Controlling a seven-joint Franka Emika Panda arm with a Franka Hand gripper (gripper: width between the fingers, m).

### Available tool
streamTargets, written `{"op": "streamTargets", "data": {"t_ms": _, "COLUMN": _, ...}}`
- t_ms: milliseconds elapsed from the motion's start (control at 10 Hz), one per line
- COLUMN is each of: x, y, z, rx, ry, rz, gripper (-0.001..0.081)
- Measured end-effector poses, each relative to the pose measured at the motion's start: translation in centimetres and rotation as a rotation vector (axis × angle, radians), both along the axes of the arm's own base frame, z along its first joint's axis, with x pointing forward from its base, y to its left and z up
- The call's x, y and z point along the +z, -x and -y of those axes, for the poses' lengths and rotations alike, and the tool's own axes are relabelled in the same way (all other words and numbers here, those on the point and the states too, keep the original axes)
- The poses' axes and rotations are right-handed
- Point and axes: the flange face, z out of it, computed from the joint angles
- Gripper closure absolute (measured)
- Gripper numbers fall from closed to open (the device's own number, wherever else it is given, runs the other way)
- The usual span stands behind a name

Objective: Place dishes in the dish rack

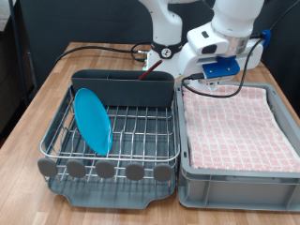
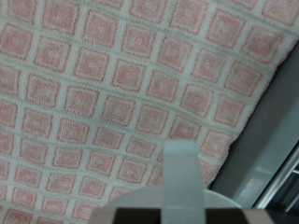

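The plate (image 1: pixel 93 120) stands on edge in the rack (image 1: pixel 141 127); thin, stiff, slick, best pinched at its rim. The fingers (image 1: pixel 214 87) hover over the crate's cloth (image 2: pixel 112 84), closed on a white mug.

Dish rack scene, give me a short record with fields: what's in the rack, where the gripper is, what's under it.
rack: wire dish rack on a dark tray, at the exterior view's left
in rack: blue plate standing on edge
caddy: dark utensil caddy along the rack's far side
crate: grey crate lined with pink checked cloth, at the exterior view's right
gripper: gripper over the crate's far end, above the cloth
mug: white, in the gripper
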Motion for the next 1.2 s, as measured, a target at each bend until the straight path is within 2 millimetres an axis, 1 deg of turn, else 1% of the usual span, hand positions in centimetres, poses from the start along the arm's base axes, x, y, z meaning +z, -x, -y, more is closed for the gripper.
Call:
{"op": "streamTargets", "data": {"t_ms": 400, "x": 1.9, "y": -1.3, "z": 0.9, "rx": -0.013, "ry": 0.001, "rz": 0.006, "gripper": 0.0735}}
{"op": "streamTargets", "data": {"t_ms": 500, "x": 2.1, "y": -1.4, "z": 1.0, "rx": -0.017, "ry": 0.002, "rz": 0.003, "gripper": 0.0735}}
{"op": "streamTargets", "data": {"t_ms": 700, "x": 1.9, "y": -1.4, "z": 1.0, "rx": -0.025, "ry": -0.005, "rz": -0.007, "gripper": 0.0735}}
{"op": "streamTargets", "data": {"t_ms": 800, "x": 1.8, "y": -1.7, "z": 1.3, "rx": -0.033, "ry": -0.007, "rz": -0.008, "gripper": 0.0735}}
{"op": "streamTargets", "data": {"t_ms": 1000, "x": 2.0, "y": -3.5, "z": 2.8, "rx": -0.048, "ry": -0.010, "rz": -0.010, "gripper": 0.0735}}
{"op": "streamTargets", "data": {"t_ms": 1200, "x": 2.5, "y": -5.9, "z": 4.8, "rx": -0.057, "ry": -0.014, "rz": -0.009, "gripper": 0.0735}}
